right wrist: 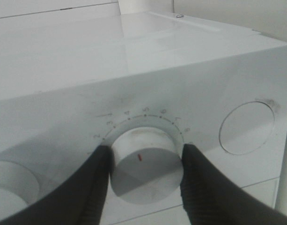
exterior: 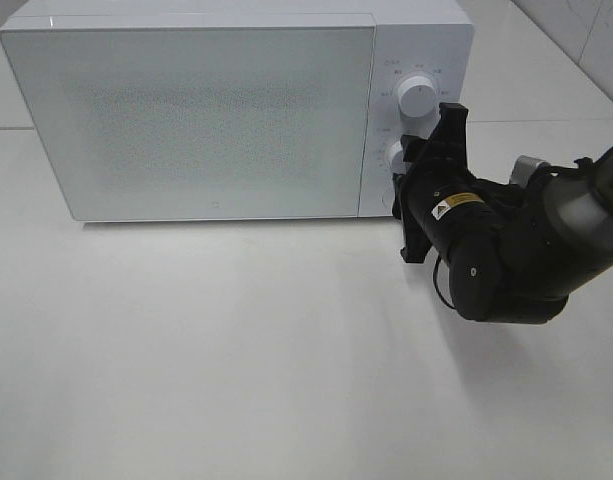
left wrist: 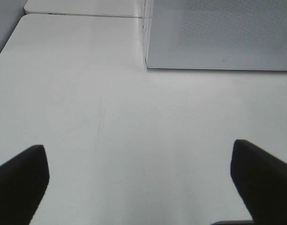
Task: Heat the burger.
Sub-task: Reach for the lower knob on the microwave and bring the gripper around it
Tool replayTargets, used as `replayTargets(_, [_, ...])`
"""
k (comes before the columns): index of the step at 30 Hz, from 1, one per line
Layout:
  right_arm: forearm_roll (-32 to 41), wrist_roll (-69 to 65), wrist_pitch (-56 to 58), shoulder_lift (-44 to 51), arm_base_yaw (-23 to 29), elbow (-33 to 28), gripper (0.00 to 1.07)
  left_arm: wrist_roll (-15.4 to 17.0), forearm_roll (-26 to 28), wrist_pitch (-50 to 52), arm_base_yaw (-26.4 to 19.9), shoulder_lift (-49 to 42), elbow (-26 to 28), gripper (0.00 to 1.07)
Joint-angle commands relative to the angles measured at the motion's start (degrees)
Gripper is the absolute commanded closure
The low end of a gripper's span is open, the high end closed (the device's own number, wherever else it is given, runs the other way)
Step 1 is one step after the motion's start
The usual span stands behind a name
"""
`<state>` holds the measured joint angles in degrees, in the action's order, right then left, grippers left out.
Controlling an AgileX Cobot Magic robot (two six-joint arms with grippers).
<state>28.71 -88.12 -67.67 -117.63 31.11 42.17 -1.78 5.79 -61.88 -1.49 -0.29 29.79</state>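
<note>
The burger is hidden; no frame shows it. The white microwave (exterior: 186,110) stands at the back of the table with its frosted door shut. My right gripper (exterior: 404,165) reaches to the control panel and is shut on the lower knob (right wrist: 143,150). One black finger (right wrist: 94,183) presses each side of the knob, whose red mark points up toward the numbered dial. My left gripper (left wrist: 141,187) shows only in the left wrist view. It is open and holds nothing, high over bare white table in front of the microwave's (left wrist: 218,33) left corner.
Above the gripped knob sits a second white knob (exterior: 417,95). A round button (right wrist: 246,127) lies on the panel beside the gripped knob. The right arm's black body (exterior: 496,250) hangs over the table in front of the panel.
</note>
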Motion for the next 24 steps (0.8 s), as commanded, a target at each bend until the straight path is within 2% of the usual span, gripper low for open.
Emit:
replayTargets(1, [-9.0, 0.7, -12.5, 0.8, 0.6, 2.3, 1.04, 0.0, 0.5, 0.7, -0.2, -0.9, -0.2, 0.08])
replayTargets(10, [-7.7, 2.2, -12.5, 0.8, 0.6, 2.3, 0.99, 0.0, 0.5, 0.7, -0.2, -0.9, -0.2, 0.08])
replayTargets(13, [-5.9, 4.2, -12.5, 0.8, 0.6, 2.3, 0.93, 0.0, 0.5, 0.7, -0.2, -0.9, -0.2, 0.08])
replayTargets(15, [-4.6, 5.0, -12.5, 0.8, 0.6, 2.3, 0.86, 0.0, 0.5, 0.7, -0.2, -0.9, -0.2, 0.08])
replayTargets(18, [-3.6, 5.5, -12.5, 0.8, 0.6, 2.3, 0.83, 0.0, 0.5, 0.7, -0.2, -0.9, -0.2, 0.08])
replayTargets(20, [-1.4, 6.9, -12.5, 0.8, 0.6, 2.3, 0.7, 0.0, 0.5, 0.7, -0.2, -0.9, -0.2, 0.08])
replayTargets(21, [-1.4, 6.9, -12.5, 0.8, 0.6, 2.3, 0.7, 0.0, 0.5, 0.7, -0.2, -0.9, -0.2, 0.08])
replayTargets(22, [-0.4, 6.9, -12.5, 0.8, 0.6, 2.1, 0.64, 0.0, 0.5, 0.7, -0.2, -0.9, -0.2, 0.08])
replayTargets(24, [0.1, 7.2, -12.5, 0.8, 0.6, 2.0, 0.61, 0.0, 0.5, 0.7, -0.2, -0.9, -0.2, 0.08])
